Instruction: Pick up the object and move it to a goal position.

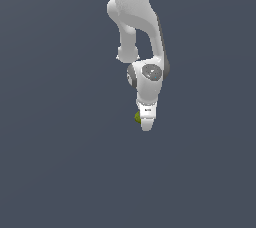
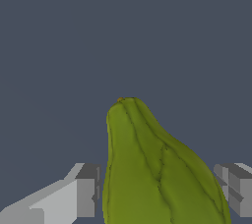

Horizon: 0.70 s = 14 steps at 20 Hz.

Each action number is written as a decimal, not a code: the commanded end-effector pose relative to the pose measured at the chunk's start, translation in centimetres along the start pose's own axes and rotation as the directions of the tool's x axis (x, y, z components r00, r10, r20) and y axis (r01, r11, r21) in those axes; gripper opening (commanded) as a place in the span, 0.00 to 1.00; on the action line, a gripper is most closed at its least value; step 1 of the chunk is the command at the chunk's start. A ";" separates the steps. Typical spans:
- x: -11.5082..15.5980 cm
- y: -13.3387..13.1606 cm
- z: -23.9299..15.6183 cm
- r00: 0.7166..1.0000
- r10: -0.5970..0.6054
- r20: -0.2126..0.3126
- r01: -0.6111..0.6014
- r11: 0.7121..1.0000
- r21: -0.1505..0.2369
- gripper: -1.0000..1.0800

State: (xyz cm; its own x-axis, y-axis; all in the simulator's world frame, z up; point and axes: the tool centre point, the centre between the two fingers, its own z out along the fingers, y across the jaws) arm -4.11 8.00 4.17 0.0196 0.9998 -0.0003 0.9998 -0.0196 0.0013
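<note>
The object [image 2: 157, 179] is an olive-green, ribbed, rounded lump that sits in the space between my two fingers in the wrist view. My gripper [image 2: 157, 196] has its grey pads at both of the lump's sides, with a gap at the left one, so it is not shut on it. In the exterior view the white gripper [image 1: 146, 125] points straight down from the arm. Only a small green edge of the object [image 1: 137, 117] shows beside it, on the exterior view's left; the hand hides the remainder.
A plain dark grey-blue ground [image 1: 60, 162] fills both views, with nothing else on it. The white arm [image 1: 135, 17] comes down from the top middle of the exterior view.
</note>
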 end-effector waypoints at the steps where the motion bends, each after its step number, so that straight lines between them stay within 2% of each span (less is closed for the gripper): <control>1: 0.0 -0.1 0.1 1.000 0.000 0.000 0.000 1.000 0.002 0.00; 14: -0.4 1.1 -1.5 1.000 0.000 0.000 0.000 1.000 0.000 0.00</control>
State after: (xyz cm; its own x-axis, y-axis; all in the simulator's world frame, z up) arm -3.47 7.74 5.08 0.0188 0.9998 -0.0001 0.9998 -0.0188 -0.0012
